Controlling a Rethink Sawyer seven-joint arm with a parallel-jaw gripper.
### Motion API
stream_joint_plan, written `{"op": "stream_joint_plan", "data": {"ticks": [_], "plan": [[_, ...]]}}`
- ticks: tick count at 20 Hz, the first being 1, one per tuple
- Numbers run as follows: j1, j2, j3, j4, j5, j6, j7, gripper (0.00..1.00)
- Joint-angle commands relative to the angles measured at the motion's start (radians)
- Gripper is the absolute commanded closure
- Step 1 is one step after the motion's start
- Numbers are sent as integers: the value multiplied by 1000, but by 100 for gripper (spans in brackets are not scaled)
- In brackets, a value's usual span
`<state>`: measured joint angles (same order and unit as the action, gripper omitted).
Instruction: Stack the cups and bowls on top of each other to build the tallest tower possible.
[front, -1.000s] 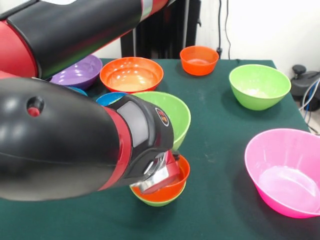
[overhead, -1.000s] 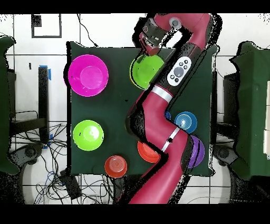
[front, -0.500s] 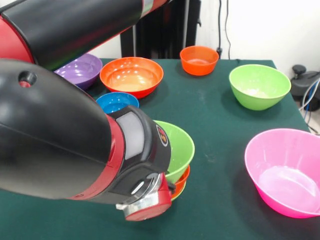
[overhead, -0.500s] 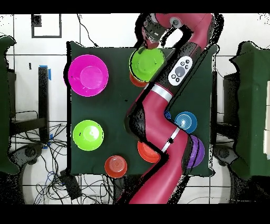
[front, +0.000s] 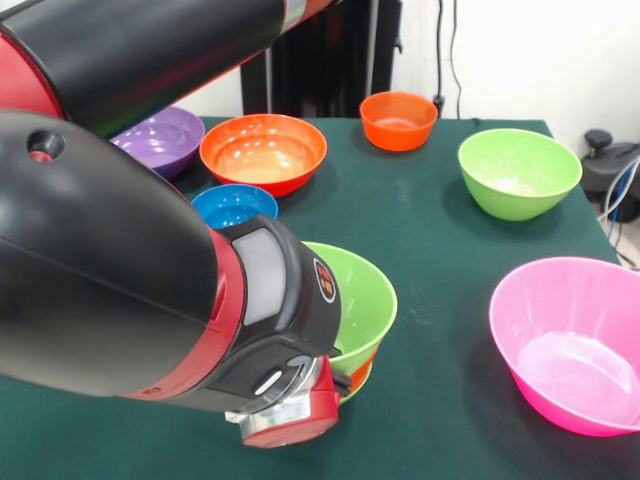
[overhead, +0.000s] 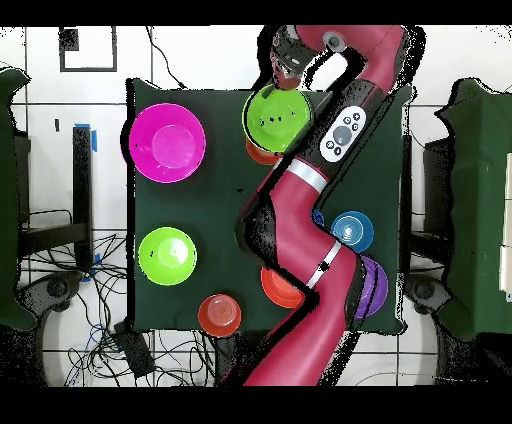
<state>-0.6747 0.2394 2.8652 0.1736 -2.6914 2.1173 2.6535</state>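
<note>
Front view, L to R: purple bowl (front: 160, 142) at far left edge, blue bowl (front: 233, 204) and big orange bowl (front: 263, 148) nearby. The tower (front: 360, 310) sits front-centre, partly behind the arm (front: 120, 280); wide lime rim on top, orange band below. Gripper (overhead: 287, 72) hangs at its rim; can't tell how jaws stand. Right: small orange bowl (front: 398, 119), lime bowl (front: 518, 171), pink bowl (front: 570, 340). Bowls look light, stiff, glossy, prob. slippery; pinch the rim.

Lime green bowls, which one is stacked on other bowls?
The lime green bowl beside the arm's wrist; it sits on an orange bowl. The other green bowl stands alone.
</note>
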Motion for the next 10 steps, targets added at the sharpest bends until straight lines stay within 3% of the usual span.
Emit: {"op": "stream_joint_plan", "data": {"ticks": [1,4,10], "plan": [[2,9,-46,-168,-75,31,124,100],[2,13,-39,-172,-70,33,63,100],[3,10,-44,-170,-72,54,39,100]]}}
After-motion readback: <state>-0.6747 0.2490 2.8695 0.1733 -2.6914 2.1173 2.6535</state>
